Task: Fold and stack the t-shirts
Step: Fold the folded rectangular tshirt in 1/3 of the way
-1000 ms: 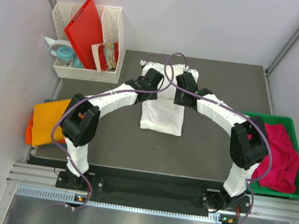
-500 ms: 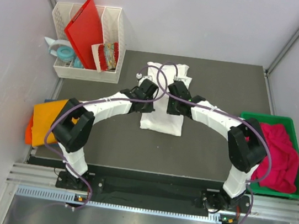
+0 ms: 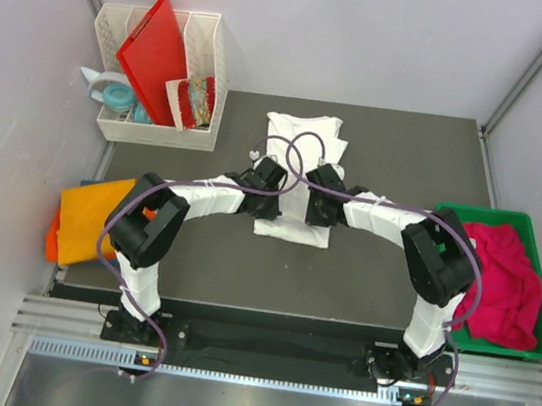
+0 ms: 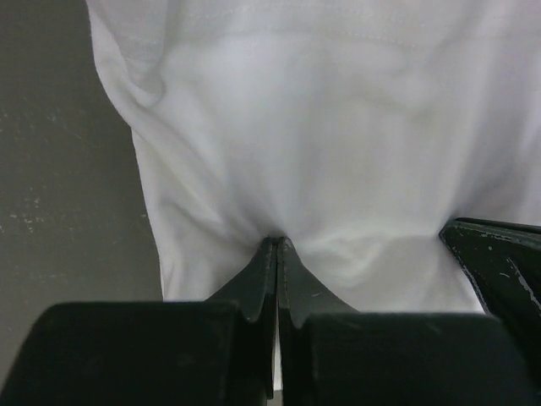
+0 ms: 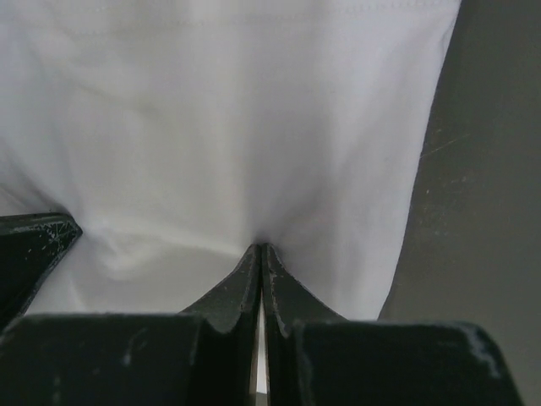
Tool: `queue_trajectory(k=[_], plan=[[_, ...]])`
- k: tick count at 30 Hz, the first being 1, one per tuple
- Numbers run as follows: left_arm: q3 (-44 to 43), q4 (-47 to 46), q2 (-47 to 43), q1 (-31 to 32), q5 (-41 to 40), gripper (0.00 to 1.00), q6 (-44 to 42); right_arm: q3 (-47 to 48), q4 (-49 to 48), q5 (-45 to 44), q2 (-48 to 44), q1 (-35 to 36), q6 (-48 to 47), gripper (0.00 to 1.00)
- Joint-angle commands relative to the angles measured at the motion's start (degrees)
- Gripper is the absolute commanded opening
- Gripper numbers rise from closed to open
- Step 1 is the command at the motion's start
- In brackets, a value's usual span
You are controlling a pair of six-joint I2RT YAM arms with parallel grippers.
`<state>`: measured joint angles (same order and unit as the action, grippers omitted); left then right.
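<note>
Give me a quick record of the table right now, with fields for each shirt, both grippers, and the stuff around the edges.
white t-shirt: lying mid-table, its far end flat
left gripper: jaws shut, pinching the white t-shirt
right gripper: jaws shut, pinching the same shirt beside the left one
orange t-shirt: at the table's left edge
magenta t-shirt: bunched in the green bin on the right
red board: leaning in the white basket, far left
</note>
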<state>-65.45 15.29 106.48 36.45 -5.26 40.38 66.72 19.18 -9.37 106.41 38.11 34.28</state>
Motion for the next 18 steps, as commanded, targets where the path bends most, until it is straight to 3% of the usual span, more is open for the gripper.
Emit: queue_trajectory(k=[1, 11, 18], plan=[[6.63, 0.27, 0.31, 1.6, 2.71, 0.0, 1.63, -5.45, -1.25, 1.89, -0.67, 1.08, 2.01, 0.0], [15.61, -0.61, -4.6, 8.64, 0.51, 0.0, 5.23, -20.65, -5.99, 1.9, -6.21, 6.89, 7.72, 0.0], [21.59, 2.55, -11.9, 14.78, -1.94, 0.0, 9.18, -26.63, -4.85, 0.4, -11.12, 14.7, 12.2, 0.0]])
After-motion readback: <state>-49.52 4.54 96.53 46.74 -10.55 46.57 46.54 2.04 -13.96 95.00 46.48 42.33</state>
